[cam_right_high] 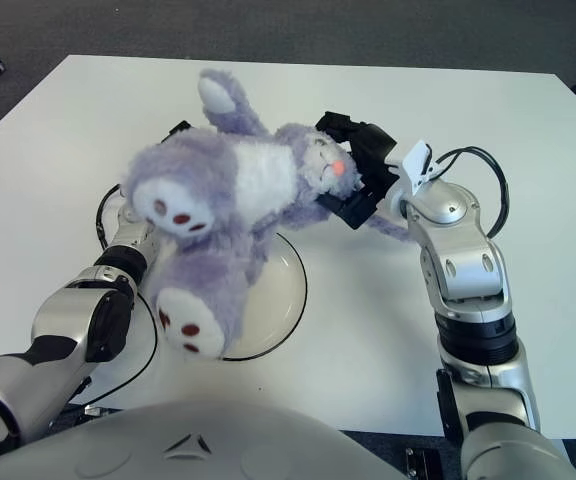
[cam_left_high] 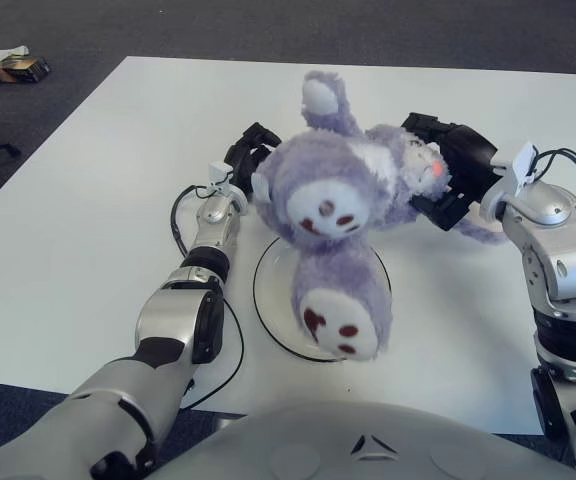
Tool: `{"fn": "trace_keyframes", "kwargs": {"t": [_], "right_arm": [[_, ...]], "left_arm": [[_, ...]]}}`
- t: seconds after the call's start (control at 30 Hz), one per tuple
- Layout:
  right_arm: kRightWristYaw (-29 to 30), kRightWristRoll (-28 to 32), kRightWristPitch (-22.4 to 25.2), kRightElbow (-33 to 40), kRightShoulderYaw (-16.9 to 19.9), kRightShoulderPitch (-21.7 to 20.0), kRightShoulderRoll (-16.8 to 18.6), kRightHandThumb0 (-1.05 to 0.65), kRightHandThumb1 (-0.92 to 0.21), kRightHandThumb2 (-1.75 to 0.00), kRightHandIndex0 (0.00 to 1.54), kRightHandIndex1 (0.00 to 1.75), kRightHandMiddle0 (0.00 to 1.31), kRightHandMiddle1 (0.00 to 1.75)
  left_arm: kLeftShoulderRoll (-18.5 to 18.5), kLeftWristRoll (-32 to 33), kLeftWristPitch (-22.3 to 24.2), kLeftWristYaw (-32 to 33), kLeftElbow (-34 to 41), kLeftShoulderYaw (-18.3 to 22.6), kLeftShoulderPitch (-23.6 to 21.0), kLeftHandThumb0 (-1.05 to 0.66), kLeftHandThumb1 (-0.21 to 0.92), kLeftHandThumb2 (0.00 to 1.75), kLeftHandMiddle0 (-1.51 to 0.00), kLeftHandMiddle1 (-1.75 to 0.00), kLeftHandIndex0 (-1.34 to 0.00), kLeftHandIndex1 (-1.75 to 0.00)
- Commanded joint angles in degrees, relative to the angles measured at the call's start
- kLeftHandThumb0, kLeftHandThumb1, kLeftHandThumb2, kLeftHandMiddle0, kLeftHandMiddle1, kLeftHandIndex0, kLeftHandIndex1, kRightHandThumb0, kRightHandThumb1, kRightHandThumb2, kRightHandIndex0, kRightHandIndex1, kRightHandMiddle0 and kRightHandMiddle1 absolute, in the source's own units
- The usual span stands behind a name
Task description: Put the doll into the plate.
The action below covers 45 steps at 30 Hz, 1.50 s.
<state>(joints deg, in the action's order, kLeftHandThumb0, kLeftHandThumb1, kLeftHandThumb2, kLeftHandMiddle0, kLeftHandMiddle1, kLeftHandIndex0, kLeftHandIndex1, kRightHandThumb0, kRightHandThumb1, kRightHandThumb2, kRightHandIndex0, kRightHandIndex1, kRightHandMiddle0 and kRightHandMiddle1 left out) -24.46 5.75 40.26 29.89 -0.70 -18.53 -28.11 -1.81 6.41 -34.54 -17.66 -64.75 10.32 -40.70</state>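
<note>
We saw that our arms were built of rounded silver-grey shells joined by black rings and black joint covers. Our left hand (cam_left_high: pixel 252 158) was black, with a small white block at its wrist and a thin black cable looping beside the forearm. Our right hand (cam_right_high: pixel 353 170) was black too, with a white bracket at the wrist and a black cable arching over a domed silver housing. Our near torso cover was pale grey with small dark triangular marks.
</note>
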Motion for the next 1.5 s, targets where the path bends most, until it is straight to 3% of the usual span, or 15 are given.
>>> {"fn": "trace_keyframes", "kwargs": {"t": [0.0, 0.33, 1.2, 1.47], "right_arm": [[0.4, -0.3, 1.0, 2.6, -0.8, 0.4, -0.5, 0.00, 0.04, -1.71, 0.90, 1.70, 0.64, 1.75], [-0.1, -1.0, 4.9, 5.4, -2.9, 0.1, -2.0, 0.00, 0.03, -1.70, 0.89, 1.70, 0.63, 1.75], [-1.3, -3.9, 6.3, 8.4, -8.9, -1.1, -4.6, 0.00, 0.08, -1.75, 0.93, 1.68, 0.68, 1.75], [-3.0, -1.4, 5.0, 8.9, -7.6, -0.2, -3.7, -0.01, 0.09, -1.73, 0.92, 1.74, 0.73, 1.63]], "left_arm": [[0.5, 0.3, 2.0, 0.3, -2.2, 0.3, 2.6, -0.01, 0.34, 1.30, -0.48, -1.75, -0.47, -1.75], [0.9, 0.8, 2.3, -0.5, -2.2, 0.5, 2.5, -0.01, 0.32, 1.32, -0.50, -1.75, -0.48, -1.75], [1.7, 0.6, 1.7, -1.1, -2.1, 0.6, 2.6, -0.01, 0.28, 1.37, -0.52, -1.75, -0.51, -1.75], [1.7, 0.0, 1.1, -1.0, -2.0, 0.1, 2.8, -0.01, 0.29, 1.36, -0.52, -1.75, -0.51, -1.75]]}}
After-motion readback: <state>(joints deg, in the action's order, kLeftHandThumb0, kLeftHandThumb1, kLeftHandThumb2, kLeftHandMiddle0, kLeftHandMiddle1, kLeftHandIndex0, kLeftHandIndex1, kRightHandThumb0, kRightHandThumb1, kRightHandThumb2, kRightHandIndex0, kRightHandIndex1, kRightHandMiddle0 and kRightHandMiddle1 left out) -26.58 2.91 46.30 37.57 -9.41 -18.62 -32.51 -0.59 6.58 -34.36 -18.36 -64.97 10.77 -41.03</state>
